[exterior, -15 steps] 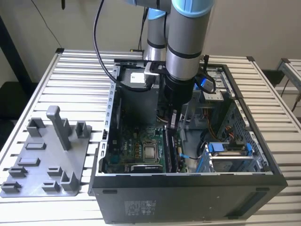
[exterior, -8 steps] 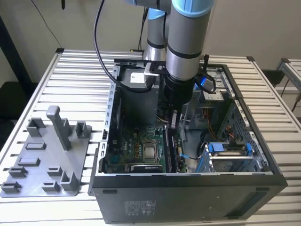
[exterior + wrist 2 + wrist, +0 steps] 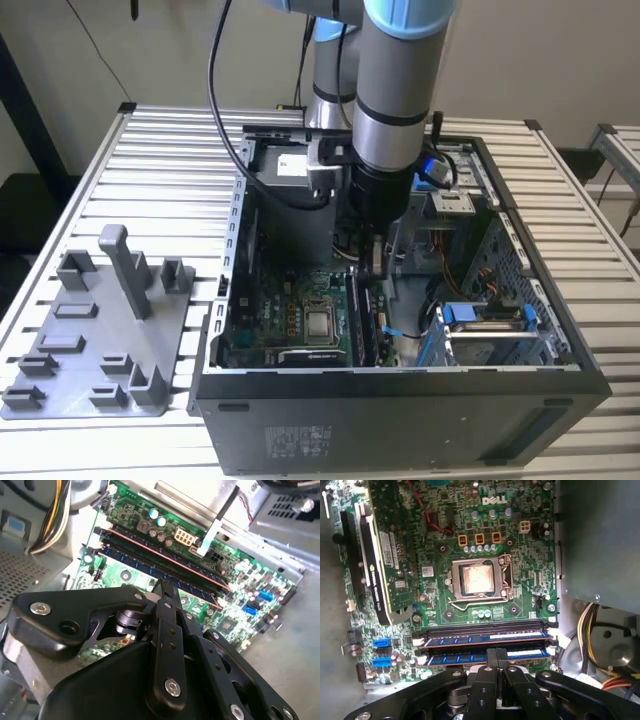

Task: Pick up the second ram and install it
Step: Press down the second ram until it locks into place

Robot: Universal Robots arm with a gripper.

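The second ram (image 3: 462, 658) is a long dark stick with blue chips. It lies in the motherboard slot nearest my gripper (image 3: 496, 653), beside another ram stick (image 3: 480, 640) in the neighbouring slot. My fingers are shut together, and their tips rest on or just above the second ram's top edge near its middle; contact is hard to judge. In the second wrist view the gripper (image 3: 166, 586) meets the same stick (image 3: 135, 560). In the exterior view the gripper (image 3: 378, 264) reaches down into the open computer case, over the ram slots (image 3: 363, 320).
The grey fixture tray (image 3: 60, 385) with upright posts lies on the slatted table at the exterior view's left. Inside the case are the CPU socket (image 3: 479, 578), a graphics card (image 3: 375, 575), cable bundles (image 3: 592, 640) and blue-handled drive cages (image 3: 485, 315).
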